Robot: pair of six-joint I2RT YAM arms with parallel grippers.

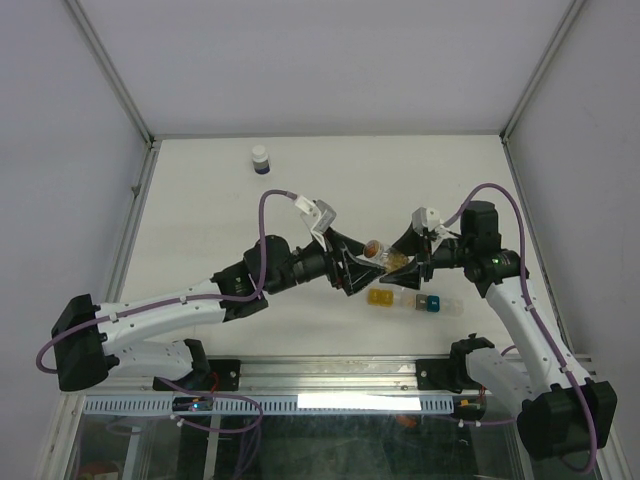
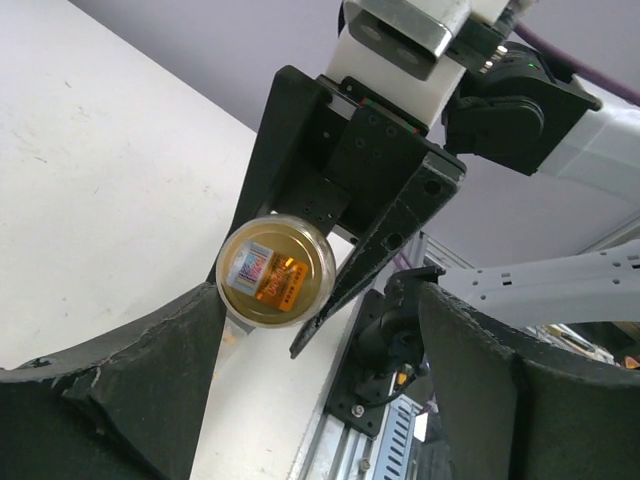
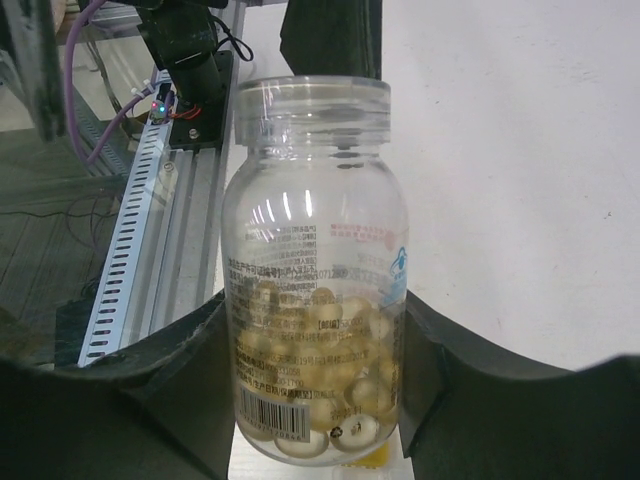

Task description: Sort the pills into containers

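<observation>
A small clear vial (image 3: 312, 300) is gripped by the right end effector (image 3: 312, 320), one black finger pressed against each side of its body. The vial is held above the counter (image 1: 200, 200), with its mouth closed by a clear cap and pointed away from the right wrist, toward the left arm. The pills (image 3: 355, 395) are seen inside the vial as pale tan beads, heaped in the end nearest the right wrist, behind the printed label.

The left end effector (image 2: 320, 300) is held open just beside the vial, its two fingers spread wide and nothing clamped between them. In the left wrist view the round amber end of the vial is turned toward the camera and sits at the tip of one finger (image 2: 150, 390); whether that finger touches it cannot be told.

The containers (image 1: 415, 301) are laid on the counter just on the near side of the two end effectors, as a short strip of joined compartments: yellow, clear, teal, clear. Whether anything lies in them cannot be told.

A white-capped bottle (image 1: 260, 158) is stood upright near the far edge of the counter, well apart from the rest
</observation>
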